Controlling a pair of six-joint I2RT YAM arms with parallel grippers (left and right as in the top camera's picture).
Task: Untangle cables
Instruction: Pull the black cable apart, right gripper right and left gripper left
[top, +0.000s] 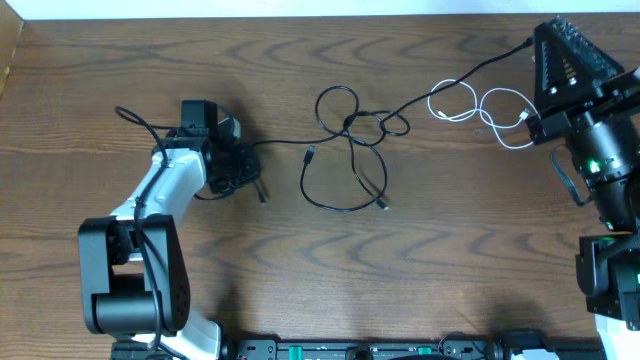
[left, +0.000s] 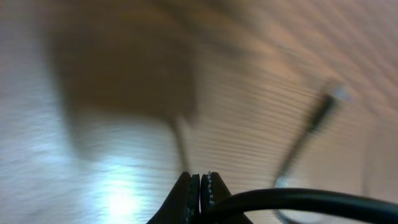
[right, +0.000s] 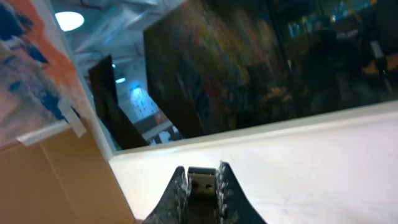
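1. Untangling is barely begun: the black cable lies knotted at centre, running over the white cable to my right end effector at 2 o'clock.
2. My left end effector is pressed together at 9 o'clock. Despite the blur, it holds the black cable.
3. My right end effector is together too.
4. Next I should keep hold of the black cable and pull outward; the knot will likely resist.

Overhead top-down on table — left wrist close-up, right aims away.

Robot lab or workshop, indoors.
A left arm and right arm stand at a wood-grain surface's near corners; past its far edge, white panel, cardboard, ceiling lamp.
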